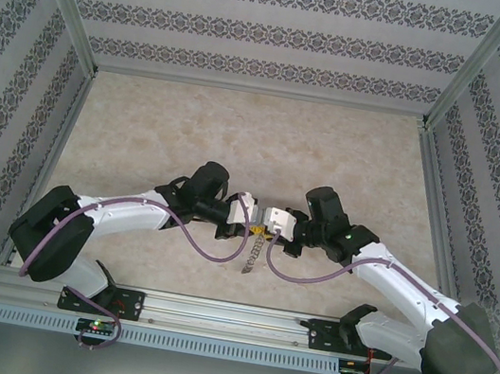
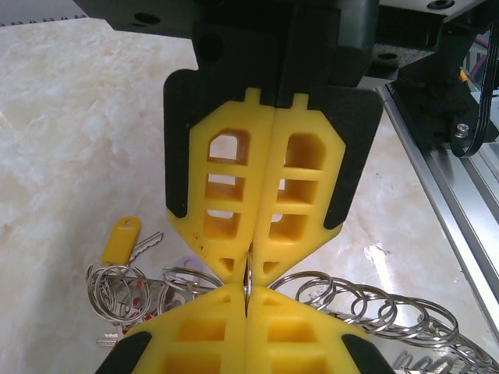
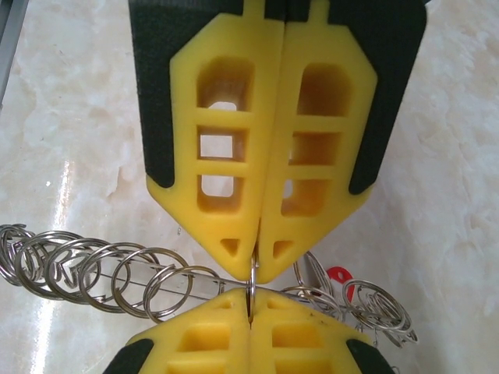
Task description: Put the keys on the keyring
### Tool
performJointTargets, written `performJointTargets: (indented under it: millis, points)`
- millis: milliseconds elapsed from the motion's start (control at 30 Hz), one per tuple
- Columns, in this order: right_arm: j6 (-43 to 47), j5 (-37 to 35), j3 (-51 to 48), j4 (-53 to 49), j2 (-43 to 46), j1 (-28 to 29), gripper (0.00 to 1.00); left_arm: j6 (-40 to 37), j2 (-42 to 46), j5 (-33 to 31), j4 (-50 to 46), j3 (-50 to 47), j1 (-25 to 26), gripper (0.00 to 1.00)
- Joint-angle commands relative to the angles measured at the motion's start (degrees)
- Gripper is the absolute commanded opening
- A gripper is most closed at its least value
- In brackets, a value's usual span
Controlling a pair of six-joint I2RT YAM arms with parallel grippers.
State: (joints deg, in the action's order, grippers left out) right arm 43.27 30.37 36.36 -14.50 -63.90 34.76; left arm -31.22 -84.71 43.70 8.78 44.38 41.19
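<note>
- The left claw and the right claw meet tip to tip. Both are fully closed, and each pinches the same thin wire of the large silver metal keyring. The keyring's floppy fringe of small links stretches out to both sides of the pinch over the pale marble-patterned table.
- A tiny key with an orange-yellow plastic head lies flat on the table, left of the keyring's fringe and beside a cluster of small rings. It looks unthreaded.
- A small red plastic key head peeks out among the links right of the pinch. I cannot tell whether it is on the keyring.
- To do this step well, one claw should probably act as a firm anchor while the other works the wire. With both grips at the same spot on the keyring there is little free wire between them, and so thin a wire could slip out of a seam if twisted.
- Both arms reach inward toward the keyring with elbows splayed outward, wrists roughly level and facing each other, nearly mirrored.
</note>
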Motion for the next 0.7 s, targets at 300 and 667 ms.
performJointTargets:
  millis: [300,667]
  points:
    - [-9.2,6.5,-8.8,14.6,9.5,-5.4,0.23,14.8,-0.1,6.3,25.5,-6.2,-2.1,0.00]
    - [-11.0,9.9,-8.2,16.5,6.3,-6.2,0.22,16.4,-3.3,8.5,32.4,-7.6,-2.1,0.00]
